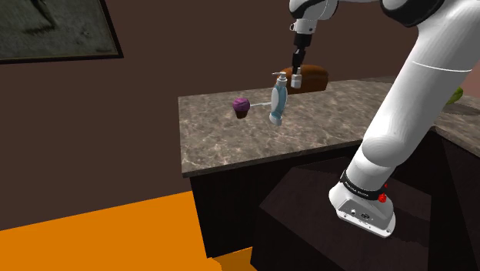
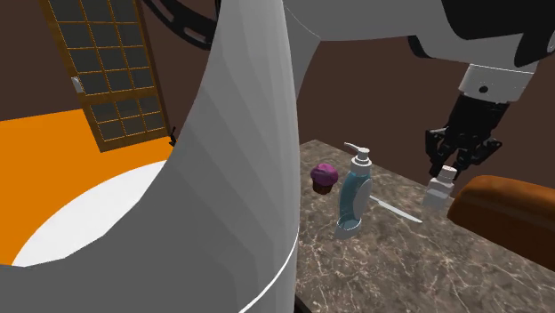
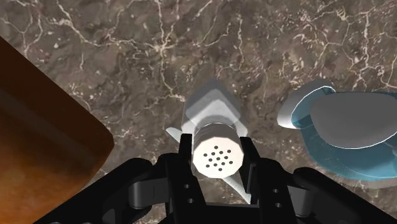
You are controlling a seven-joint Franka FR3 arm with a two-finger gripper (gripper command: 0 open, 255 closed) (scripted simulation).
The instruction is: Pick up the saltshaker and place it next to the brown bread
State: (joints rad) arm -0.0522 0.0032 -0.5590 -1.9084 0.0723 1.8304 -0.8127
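Note:
My black gripper is shut on the saltshaker, a small pale shaker with a perforated cap, clasped between both fingers. It hangs upright from the gripper, right beside the end of the brown bread loaf. In the wrist view the bread lies just to one side of the shaker. Whether the shaker's base touches the counter I cannot tell. A thin knife lies on the counter under or beside it.
A blue soap pump bottle stands close on the shaker's other side. A purple cupcake sits farther along the marbled stone counter. The counter's front edge drops to an orange floor.

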